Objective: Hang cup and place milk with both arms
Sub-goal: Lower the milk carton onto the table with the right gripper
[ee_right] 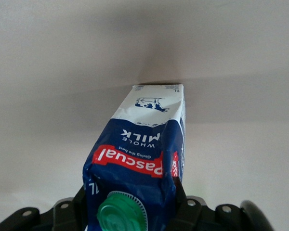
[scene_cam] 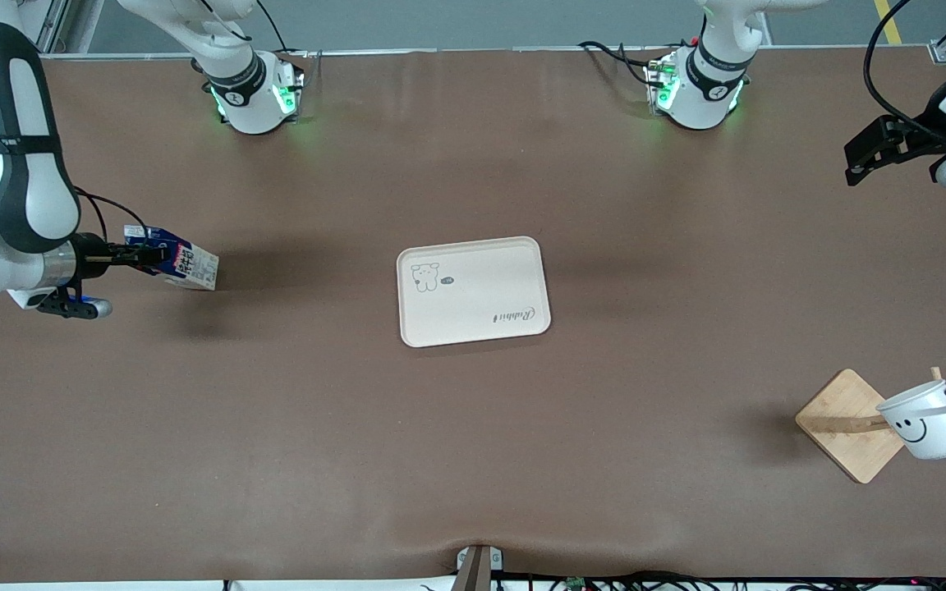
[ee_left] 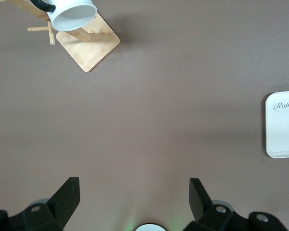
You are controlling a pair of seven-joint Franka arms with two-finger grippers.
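Note:
My right gripper [scene_cam: 153, 256] is shut on the top part of the milk [scene_cam: 190, 261], a blue and white carton. It holds the carton tilted in the air over the right arm's end of the table. In the right wrist view the milk [ee_right: 144, 149] fills the space between the fingers of the right gripper [ee_right: 132, 202], green cap toward the camera. The white smiley cup [scene_cam: 929, 423] hangs by its black handle on a peg of the wooden rack [scene_cam: 847, 423]. The cup [ee_left: 72, 12] also shows in the left wrist view. My left gripper [scene_cam: 859, 160] is open, empty and raised over the left arm's end; it shows in its own view [ee_left: 135, 192].
A cream tray [scene_cam: 481, 271] with a small dog drawing lies flat at the middle of the table; its edge [ee_left: 284, 130] shows in the left wrist view. The rack's square wooden base [ee_left: 89, 45] stands near the front camera at the left arm's end.

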